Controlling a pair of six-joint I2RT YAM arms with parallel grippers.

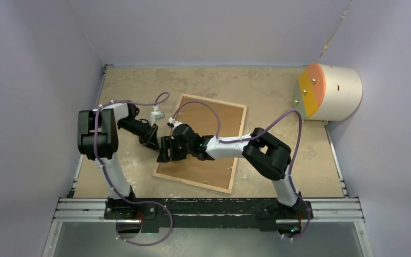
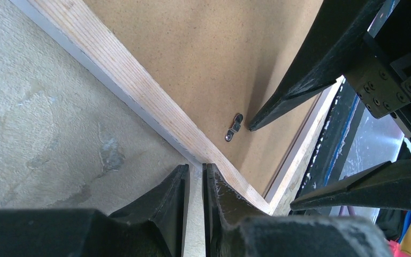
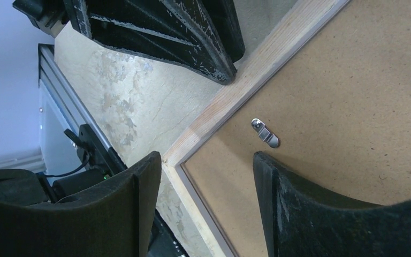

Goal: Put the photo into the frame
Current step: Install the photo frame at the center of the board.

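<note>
The frame [image 2: 139, 101] lies face down near the middle of the worktop [image 2: 43, 123], pale wood rim up. The brown backing board [image 1: 203, 171] sits inside it, so I see only its back. The photo is in none of my views, and I can't tell whether it is already under the board or somewhere off to the side. I judge the step in hand to be work on the back of the frame, at its 7 o'clock corner in the top view, where a small metal clip [image 3: 265, 133] lies on the board just inside the rim. My right fingers [image 3: 206, 158] stand well apart and hold nothing. They straddle that corner, with the clip at about 1 o'clock from the gap between them. My left fingers [image 2: 196, 174] are drawn almost together with only a sliver between them. Their tips are at the outer edge of the rim, near the same corner — bracing it, I'd guess, not clamping it. The next move calls for one right fingertip to meet the clip squarely and swing it flat across the board. It is small and low, and a tip could slide off it or scrape the soft fibreboard.
</note>
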